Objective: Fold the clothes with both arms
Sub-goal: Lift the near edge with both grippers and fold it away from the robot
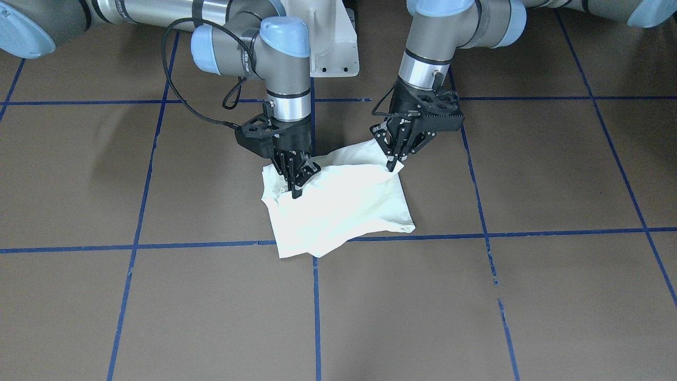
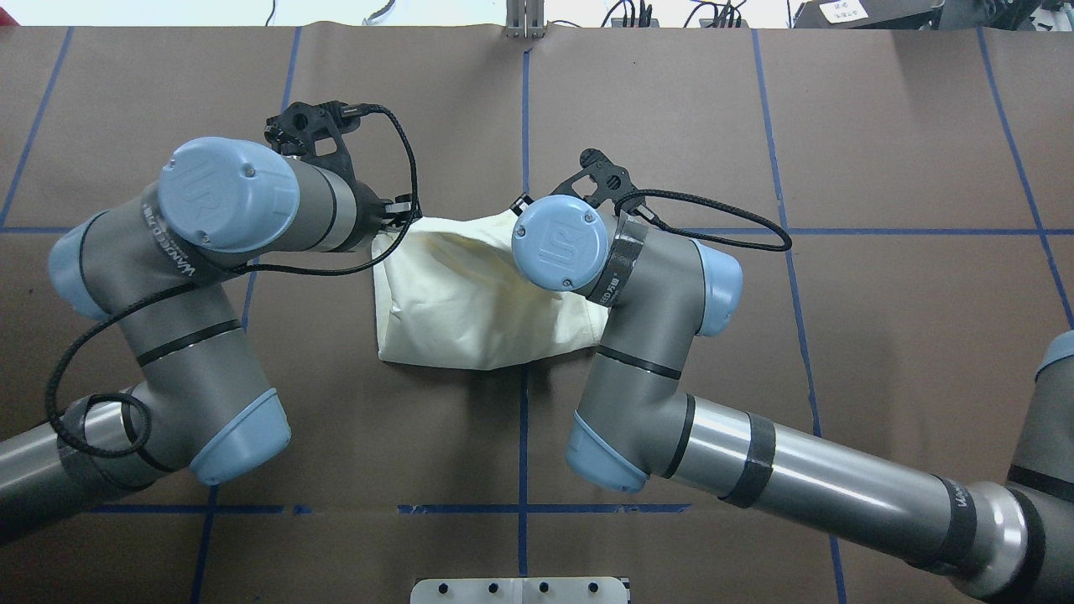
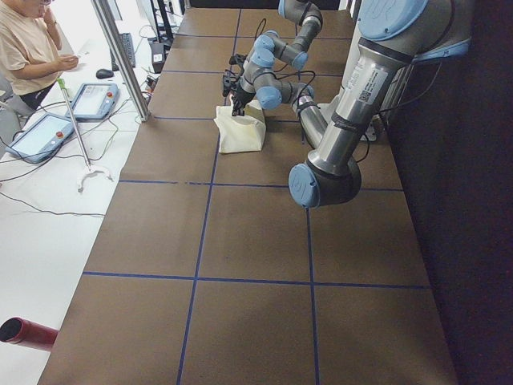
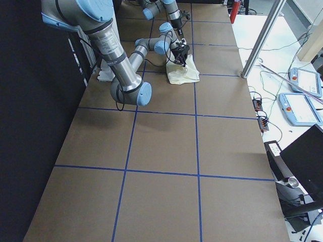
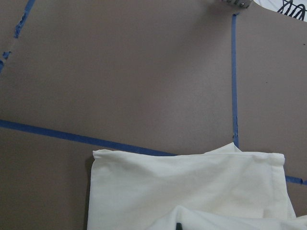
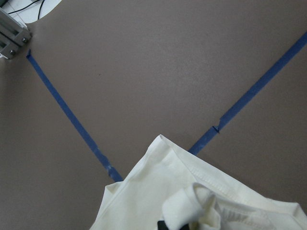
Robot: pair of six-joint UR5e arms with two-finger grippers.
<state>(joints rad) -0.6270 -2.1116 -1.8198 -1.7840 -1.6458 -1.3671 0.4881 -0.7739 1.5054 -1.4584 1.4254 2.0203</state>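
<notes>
T-shirt [image 1: 338, 206] folded; left gripper [image 1: 392, 165] and right gripper [image 1: 295, 190] pinch it.

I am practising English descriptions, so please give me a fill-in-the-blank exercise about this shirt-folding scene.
1. The T-shirt lies on a ___ table.
2. The lines taped on the table are ___.
3. The left gripper and the right gripper both touch the ___.
Missing words: brown; blue; T-shirt.

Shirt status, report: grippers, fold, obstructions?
Grippers: left gripper and right gripper shut on shirt, edge farthest from robot. Shirt folded small, plain cream side up. No obstruction seen.
</notes>
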